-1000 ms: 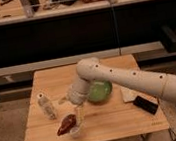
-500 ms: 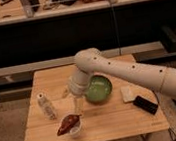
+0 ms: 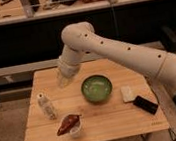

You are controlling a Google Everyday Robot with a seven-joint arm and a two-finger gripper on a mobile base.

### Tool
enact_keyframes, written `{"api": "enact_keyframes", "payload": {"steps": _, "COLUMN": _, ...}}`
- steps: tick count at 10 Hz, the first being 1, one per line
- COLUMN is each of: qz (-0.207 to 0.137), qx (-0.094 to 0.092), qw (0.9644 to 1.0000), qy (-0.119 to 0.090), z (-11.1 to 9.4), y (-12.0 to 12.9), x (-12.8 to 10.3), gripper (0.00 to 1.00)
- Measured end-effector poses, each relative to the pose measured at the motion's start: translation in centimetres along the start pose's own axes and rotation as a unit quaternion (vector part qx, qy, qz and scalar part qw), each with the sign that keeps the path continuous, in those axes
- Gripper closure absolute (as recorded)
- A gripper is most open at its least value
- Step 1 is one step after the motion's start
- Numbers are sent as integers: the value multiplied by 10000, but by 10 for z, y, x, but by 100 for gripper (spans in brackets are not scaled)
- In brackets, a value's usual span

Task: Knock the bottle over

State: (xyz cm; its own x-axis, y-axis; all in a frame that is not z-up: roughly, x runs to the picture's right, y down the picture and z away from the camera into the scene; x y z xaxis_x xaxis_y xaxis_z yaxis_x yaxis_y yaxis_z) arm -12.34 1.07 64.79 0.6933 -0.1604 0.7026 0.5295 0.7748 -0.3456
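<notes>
The bottle is small, whitish and translucent with a pale cap. It stands at the left of the wooden table, leaning slightly. My gripper hangs at the end of the white arm, above the table's back left part. It is above and to the right of the bottle, apart from it.
A green bowl sits mid-table. A small white cup with a reddish-brown object stands near the front edge. A white block and a black flat object lie at the right. Shelving runs behind the table.
The arm has lifted and swung back and left. The gripper went from low near the cup up to the table's back left. The bottle has not moved.
</notes>
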Motion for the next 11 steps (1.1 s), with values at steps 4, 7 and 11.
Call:
{"api": "enact_keyframes", "payload": {"steps": 4, "qz": -338, "qx": -39, "qw": 9991, "qy": -270, "z": 39, "y": -57, "x": -13, "gripper": 90}}
{"api": "enact_keyframes", "payload": {"steps": 7, "qz": -335, "qx": -255, "qw": 9990, "qy": -170, "z": 67, "y": -85, "x": -27, "gripper": 90}}
{"api": "enact_keyframes", "payload": {"steps": 11, "qz": -956, "qx": -411, "qw": 9939, "qy": -376, "z": 98, "y": -117, "x": -61, "gripper": 90}}
